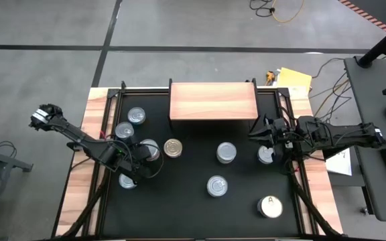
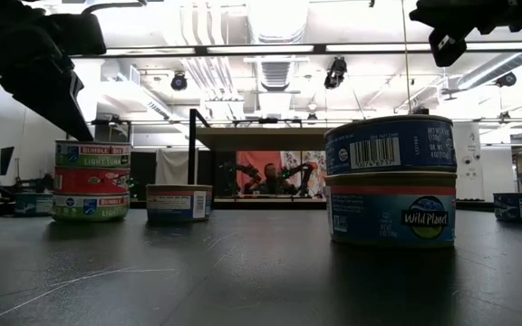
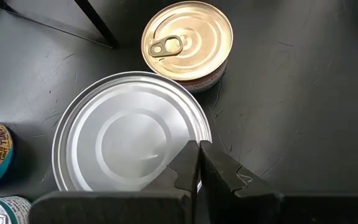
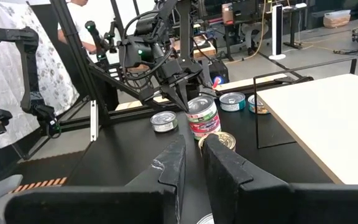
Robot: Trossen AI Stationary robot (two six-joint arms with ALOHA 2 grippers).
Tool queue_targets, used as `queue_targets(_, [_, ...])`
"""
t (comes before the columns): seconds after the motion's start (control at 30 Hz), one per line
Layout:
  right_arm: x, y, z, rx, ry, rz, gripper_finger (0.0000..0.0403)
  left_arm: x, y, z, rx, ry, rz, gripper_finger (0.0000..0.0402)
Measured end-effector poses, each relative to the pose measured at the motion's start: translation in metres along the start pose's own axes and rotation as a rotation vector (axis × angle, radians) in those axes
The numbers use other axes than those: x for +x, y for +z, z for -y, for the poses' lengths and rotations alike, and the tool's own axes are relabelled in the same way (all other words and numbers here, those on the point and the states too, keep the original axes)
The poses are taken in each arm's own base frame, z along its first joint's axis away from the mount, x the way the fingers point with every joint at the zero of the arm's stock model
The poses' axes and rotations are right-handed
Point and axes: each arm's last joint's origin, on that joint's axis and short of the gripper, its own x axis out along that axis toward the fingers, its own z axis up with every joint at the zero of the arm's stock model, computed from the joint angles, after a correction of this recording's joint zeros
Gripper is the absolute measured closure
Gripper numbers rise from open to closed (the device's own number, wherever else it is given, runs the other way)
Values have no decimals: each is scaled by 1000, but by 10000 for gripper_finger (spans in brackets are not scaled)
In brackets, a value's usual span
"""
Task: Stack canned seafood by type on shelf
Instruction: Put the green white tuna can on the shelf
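Left tool (image 1: 141, 163), fingers together, hangs directly over a silver-topped can (image 3: 129, 140) on a stack at the table's left. The shelf (image 1: 213, 100) lies beyond, toward the far edge, bare. Right tool (image 1: 259, 132), nearly together and holding nothing, waits beside the shelf's right end.

The silver can lid (image 3: 132, 134) is smooth, bright metal with a soft sheen; the gold-topped can (image 3: 187, 42) at its 1 o'clock shines glossier. The worktop (image 3: 303, 93) is matt black, finely scratched. The shelf (image 1: 213, 100) is light, smooth wood. The left gripper (image 3: 197, 169) looks like matt dark plastic.
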Motion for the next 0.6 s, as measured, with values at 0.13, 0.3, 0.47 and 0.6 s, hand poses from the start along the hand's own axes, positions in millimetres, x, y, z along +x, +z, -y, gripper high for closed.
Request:
queue_targets(0.13, [0, 0, 0, 0, 0, 0, 360, 1, -1, 0, -7, -5, 7, 401])
queue_targets(0.3, [0, -1, 0, 1, -10, -10, 360, 0, -1, 0, 8, 15, 10, 401])
queue_targets(0.47, [0, -3, 1, 13, -19, -28, 360, 5, -1, 4, 17, 45, 34, 401])
queue_targets(0.6, [0, -4, 1, 16, -22, -35, 360, 6, -5, 7, 15, 93, 43, 401])
